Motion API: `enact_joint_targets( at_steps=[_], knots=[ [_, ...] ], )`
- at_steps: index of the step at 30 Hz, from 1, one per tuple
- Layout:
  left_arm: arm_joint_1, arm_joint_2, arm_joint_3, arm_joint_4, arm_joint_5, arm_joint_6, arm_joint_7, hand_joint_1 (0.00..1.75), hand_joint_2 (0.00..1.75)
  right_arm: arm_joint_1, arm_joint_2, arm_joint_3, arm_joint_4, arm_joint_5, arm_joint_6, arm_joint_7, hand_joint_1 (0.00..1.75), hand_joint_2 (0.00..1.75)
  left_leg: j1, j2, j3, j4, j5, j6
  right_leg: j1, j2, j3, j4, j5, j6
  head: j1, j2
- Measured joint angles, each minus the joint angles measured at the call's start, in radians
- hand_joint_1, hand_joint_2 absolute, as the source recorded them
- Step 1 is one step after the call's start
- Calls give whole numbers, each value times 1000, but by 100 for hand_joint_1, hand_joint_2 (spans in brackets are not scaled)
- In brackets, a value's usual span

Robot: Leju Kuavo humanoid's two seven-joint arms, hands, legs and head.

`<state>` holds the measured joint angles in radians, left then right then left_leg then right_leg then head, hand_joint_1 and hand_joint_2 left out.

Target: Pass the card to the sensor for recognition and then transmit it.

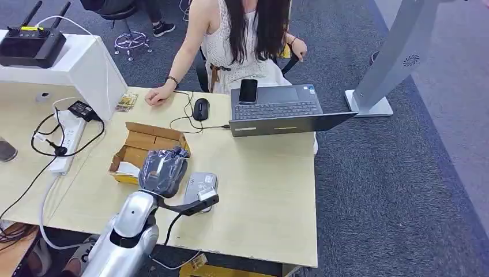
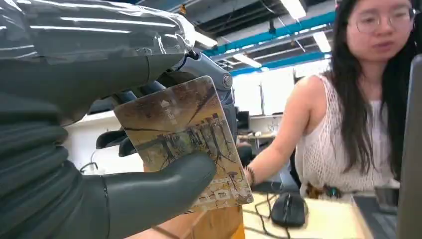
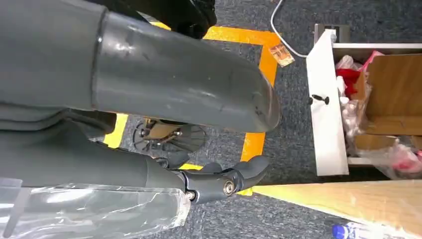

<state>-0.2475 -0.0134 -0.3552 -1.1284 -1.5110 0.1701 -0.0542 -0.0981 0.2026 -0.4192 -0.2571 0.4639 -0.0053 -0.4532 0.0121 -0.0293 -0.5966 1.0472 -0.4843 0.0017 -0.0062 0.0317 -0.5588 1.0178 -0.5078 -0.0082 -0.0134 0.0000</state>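
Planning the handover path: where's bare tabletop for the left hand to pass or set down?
Free: the light wooden table right of the grey card sensor, below the open dark laptop. Crowded: the left side, with the cardboard box, white power strip and black cables. Left hand, holding the patterned card, hovers there.

This is an office or robotics lab workspace. A pale wooden desk (image 1: pixel 259 190) stands on dark grey carpet (image 1: pixel 403 173). At about one o'clock on the desk sits an open laptop (image 1: pixel 282 109) with a phone (image 1: pixel 248 90) lying on it, and a black mouse (image 1: pixel 200 108) sits at twelve. A person (image 1: pixel 242 40) is seated behind the desk. A white power strip (image 1: pixel 68 141) with cables lies at ten o'clock, beside a white box (image 1: pixel 69 72) carrying an antenna device (image 1: pixel 32 43). The left wrist view shows long ceiling strip lights (image 2: pixel 293 7) and blue ducting (image 2: pixel 278 32); yellow floor tape (image 3: pixel 249 89) marks the carpet.
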Motion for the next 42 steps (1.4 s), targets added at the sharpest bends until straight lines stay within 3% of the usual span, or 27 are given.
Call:
enact_joint_targets(
  at_steps=[15, 23, 28, 30, 35, 42],
  knots=[
    [1, 3, -39, 189, -17, -72, 3, 175, 175, -10, 0, -25, -18, -11, 4, 3, 0, 0, 0, 0, 0, 0, 0, 0, 0, 0, 0, 0, 0, 0, 0, 0],
    [0, 4, -60, 211, -18, -74, -1, 175, 175, -9, 0, -26, -18, -11, 3, 2, 0, 0, 0, 0, 0, 0, 0, 0, 0, 0, 1, 0, 0, 0, 0, 0],
    [1, 11, -62, 186, -3, -7, 15, 175, 175, -5, 0, -30, -18, -15, 1, -11, 0, 0, 0, 0, 0, 0, 1, -1, 0, 0, 0, 1, 0, 0, 0, 0],
    [-6, 16, -61, 132, -2, 26, 42, 175, 175, 0, 0, -34, -18, -15, 1, -20, 0, 0, 0, -1, 0, 0, 2, 0, 0, -1, -1, 1, 0, 0, 0, 0],
    [-99, 40, -29, 9, -17, 42, 85, 175, 175, 5, 0, -41, -18, -3, 2, -30, 0, 0, 0, -1, 0, 0, 2, 0, 0, -1, -1, 2, 1, -1, 0, 0],
    [-296, 117, 51, 6, -25, -12, 128, 175, 175, 5, 0, -41, -15, 10, 8, -27, 0, 0, 0, -1, 0, 0, 4, -3, 0, -1, -2, 5, 1, -2, 0, 0]
  ],
)
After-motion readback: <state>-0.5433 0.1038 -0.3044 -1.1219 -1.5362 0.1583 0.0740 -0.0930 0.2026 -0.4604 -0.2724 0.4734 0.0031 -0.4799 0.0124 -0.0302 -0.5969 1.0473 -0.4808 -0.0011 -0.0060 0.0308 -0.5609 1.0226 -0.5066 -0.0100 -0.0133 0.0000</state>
